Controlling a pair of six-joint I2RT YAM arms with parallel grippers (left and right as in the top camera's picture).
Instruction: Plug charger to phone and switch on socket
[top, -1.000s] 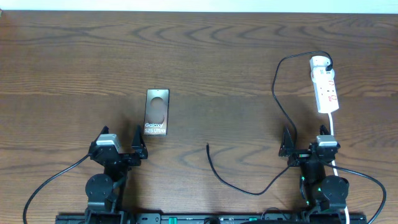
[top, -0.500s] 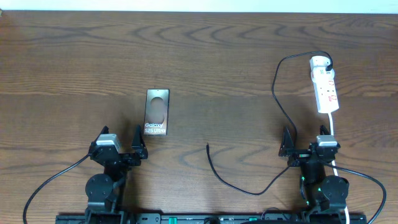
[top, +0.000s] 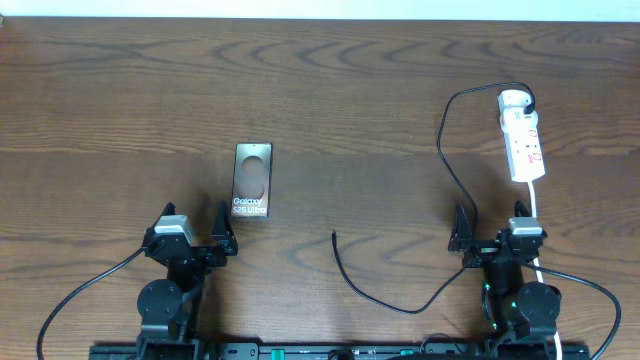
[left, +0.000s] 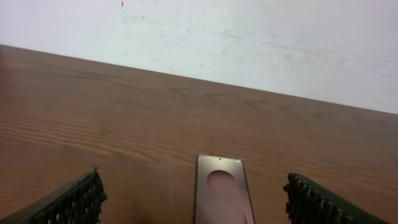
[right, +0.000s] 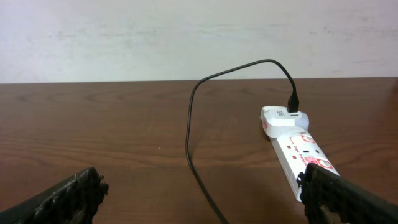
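The phone (top: 253, 181) lies flat on the table (top: 350, 80), left of the middle of the overhead frame, screen up, with its long side running up and down. The left gripper (top: 193, 218) is just below it, in the lower left, and its jaws stand wide apart with nothing between them. In the left wrist view the phone (left: 221, 193) is at the bottom middle, between the two dark fingers (left: 71, 202), and it touches neither of them.

The socket (top: 524, 145) lies in the upper right of the overhead frame, its rounded end toward the top. The charger (top: 441, 140) comes out from that end, bends to the left and runs down past the right gripper (top: 490, 222). It then curves along the lower middle and ends with its plug tip (top: 334, 236) free on the wood. The tip is below and to the right of the phone, apart from it.

The right gripper is in the lower right, below the socket, its jaws also wide apart and holding nothing. A white cord (top: 534, 200) leaves the lower end of the socket and passes beside this gripper. The socket has red marks, but the switch positions are too small to tell.
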